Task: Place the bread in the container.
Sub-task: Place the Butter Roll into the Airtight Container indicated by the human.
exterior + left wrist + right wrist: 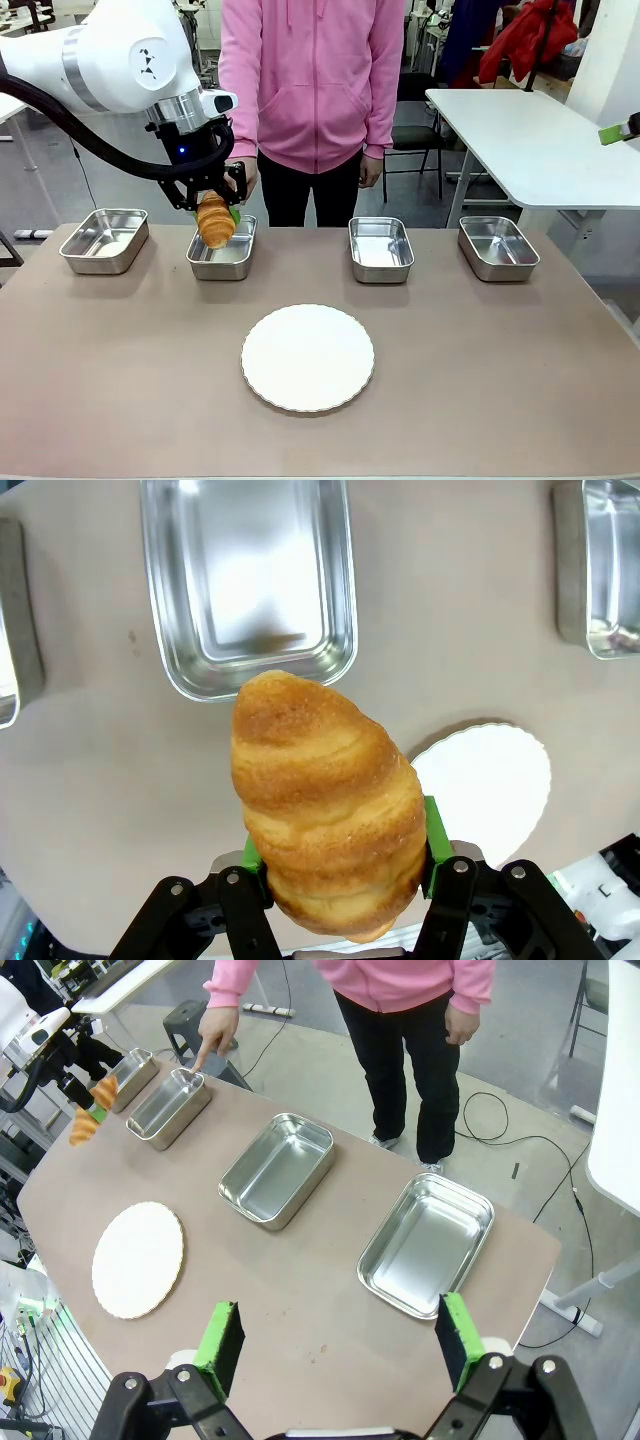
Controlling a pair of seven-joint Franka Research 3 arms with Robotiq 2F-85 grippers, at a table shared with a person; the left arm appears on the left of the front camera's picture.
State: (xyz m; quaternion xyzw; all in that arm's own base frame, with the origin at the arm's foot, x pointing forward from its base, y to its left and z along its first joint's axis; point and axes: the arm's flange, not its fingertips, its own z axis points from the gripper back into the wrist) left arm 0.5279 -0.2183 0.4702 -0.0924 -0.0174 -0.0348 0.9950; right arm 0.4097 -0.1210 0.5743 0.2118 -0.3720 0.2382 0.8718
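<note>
- Nearest: round white plate (308, 358), bare, mid-table (480, 380).
- Left pincer (214, 212) pinching the bread (215, 220), held just above the container (222, 253), likely for lowering in; person's hand (210, 1035) pointing there.
- Right pincer (340, 1335) spread, holding nothing.
- Counted: four steel pans, one plate, one croissant.

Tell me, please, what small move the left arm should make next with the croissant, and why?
Probably lower it a little into the container and then release. The left gripper is shut on the croissant, which hangs above the second pan from the left, and the person's finger points at that same pan.
</note>
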